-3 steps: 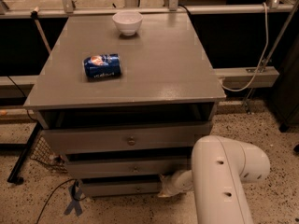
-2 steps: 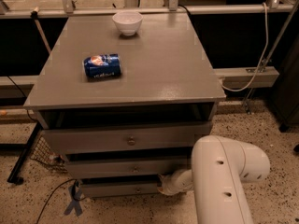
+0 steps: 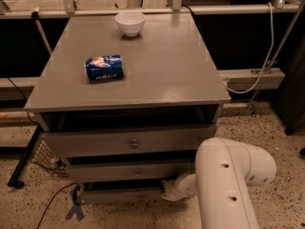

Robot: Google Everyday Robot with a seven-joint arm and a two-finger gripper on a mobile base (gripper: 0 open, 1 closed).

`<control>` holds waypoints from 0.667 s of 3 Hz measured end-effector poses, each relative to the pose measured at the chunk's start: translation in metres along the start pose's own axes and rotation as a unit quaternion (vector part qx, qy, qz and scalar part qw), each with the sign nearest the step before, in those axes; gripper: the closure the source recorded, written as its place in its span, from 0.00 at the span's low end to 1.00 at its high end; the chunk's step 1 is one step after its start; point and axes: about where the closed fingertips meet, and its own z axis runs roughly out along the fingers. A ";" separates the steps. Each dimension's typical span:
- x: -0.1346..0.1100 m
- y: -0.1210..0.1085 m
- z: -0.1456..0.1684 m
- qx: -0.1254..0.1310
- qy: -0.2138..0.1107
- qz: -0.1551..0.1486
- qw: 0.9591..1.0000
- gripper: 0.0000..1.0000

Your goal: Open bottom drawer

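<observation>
The bottom drawer is the lowest of three stacked grey drawers in the cabinet, and only a strip of its flat front shows. Its knob shows. The middle drawer and the top drawer above it each show a small round knob. My gripper is at the right end of the bottom drawer's front, low near the floor, at the end of my white arm. The arm covers the cabinet's lower right corner.
A blue soda can lies on its side on the grey cabinet top, and a white bowl stands at the back. A wire basket and cables lie on the speckled floor to the left. A rail runs behind.
</observation>
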 end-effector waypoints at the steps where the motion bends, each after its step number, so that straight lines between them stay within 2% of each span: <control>1: 0.000 0.000 0.000 0.000 0.000 0.000 1.000 1.00; 2: 0.000 0.000 0.000 0.000 0.000 0.000 1.000 1.00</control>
